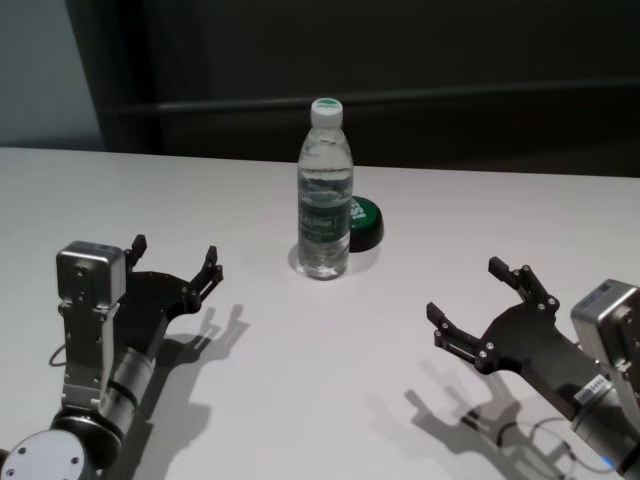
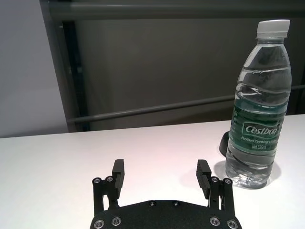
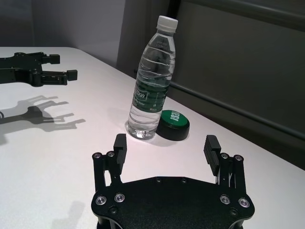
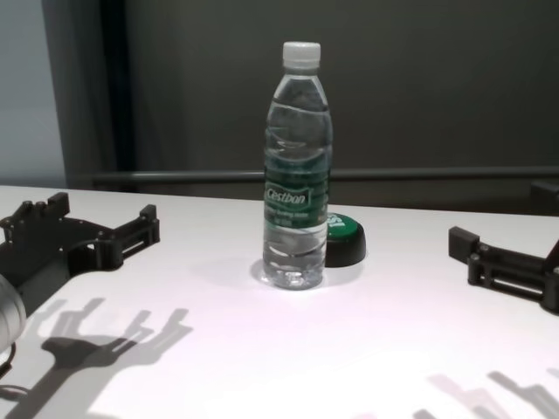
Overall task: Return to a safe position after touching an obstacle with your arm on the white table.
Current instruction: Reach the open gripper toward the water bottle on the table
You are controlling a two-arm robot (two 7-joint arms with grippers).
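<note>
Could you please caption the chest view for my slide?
Tall clear plastic water bottle upright on white table, untouched between open left gripper and right gripper.

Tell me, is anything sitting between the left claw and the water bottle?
No. In the head view, only bare white table lies between the open left claw and the upright water bottle.

Clear water bottle [image 1: 325, 195], white cap, green label band: upright, at 12 o'clock on plain white table [image 1: 300, 400], centre, toward far edge.
</note>
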